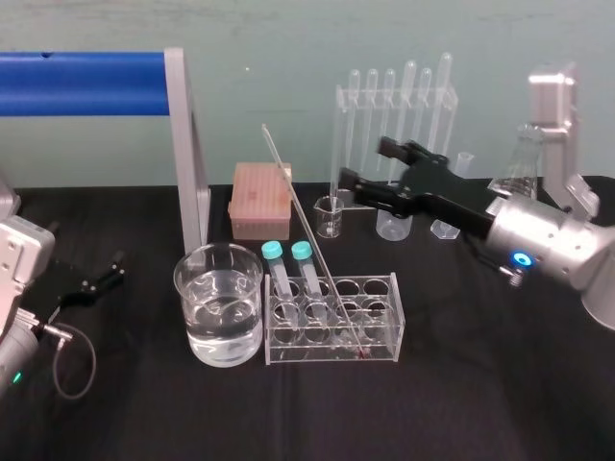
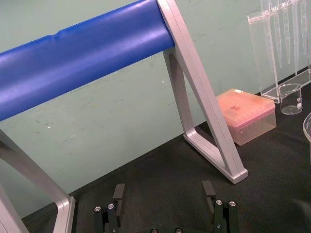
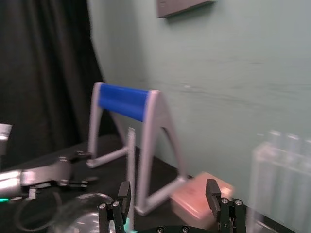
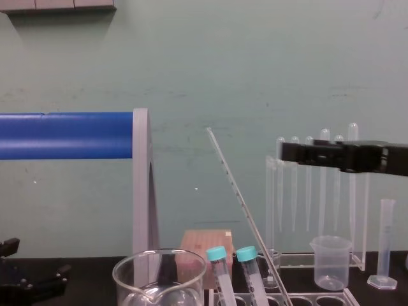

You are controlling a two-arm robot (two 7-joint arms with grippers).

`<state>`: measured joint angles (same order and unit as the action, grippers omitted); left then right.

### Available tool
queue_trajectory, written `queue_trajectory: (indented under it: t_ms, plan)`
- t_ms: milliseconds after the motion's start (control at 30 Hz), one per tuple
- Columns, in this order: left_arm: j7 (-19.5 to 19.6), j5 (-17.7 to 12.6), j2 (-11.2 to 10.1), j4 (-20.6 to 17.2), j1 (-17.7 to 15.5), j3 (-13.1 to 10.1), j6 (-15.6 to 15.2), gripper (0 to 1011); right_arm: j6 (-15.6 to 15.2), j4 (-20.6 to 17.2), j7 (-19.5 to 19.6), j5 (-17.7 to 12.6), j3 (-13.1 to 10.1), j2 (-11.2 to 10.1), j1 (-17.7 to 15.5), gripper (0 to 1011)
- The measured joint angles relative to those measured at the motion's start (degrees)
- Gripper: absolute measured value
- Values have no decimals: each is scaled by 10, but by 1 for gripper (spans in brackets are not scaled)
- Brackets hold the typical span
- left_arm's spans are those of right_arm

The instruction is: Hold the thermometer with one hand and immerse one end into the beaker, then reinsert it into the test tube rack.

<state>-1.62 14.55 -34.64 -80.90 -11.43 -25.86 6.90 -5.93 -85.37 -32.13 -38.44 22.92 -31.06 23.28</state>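
Thermometer [image 1: 309, 235] propped slanted in test tube rack [image 1: 395, 322], beaker [image 1: 192, 317] set at its 9 o'clock, right gripper [image 1: 363, 161] held spread at 1 o'clock, left gripper [image 1: 113, 269] parked spread, far 9 o'clock.

A pale green wall [image 4: 287, 64] backs the black table [image 1: 480, 403], with a blue-barred grey frame [image 1: 187, 144] at left.

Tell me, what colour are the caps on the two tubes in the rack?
Teal caps; head view shows them best.
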Motion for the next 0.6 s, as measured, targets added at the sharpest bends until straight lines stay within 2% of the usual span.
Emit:
queue_trajectory:
  t_ms: [167, 300, 600]
  plan:
    - [0, 0, 0, 0, 0, 0, 0, 1008, -16, 30, -24, 3, 35, 18, 44, 1000]
    - [0, 0, 0, 0, 0, 0, 0, 1008, -25, 72, -36, 15, 66, 40, 82, 1000]
    - [0, 0, 0, 0, 0, 0, 0, 1008, -49, 133, -51, 28, 110, 75, 128, 1000]
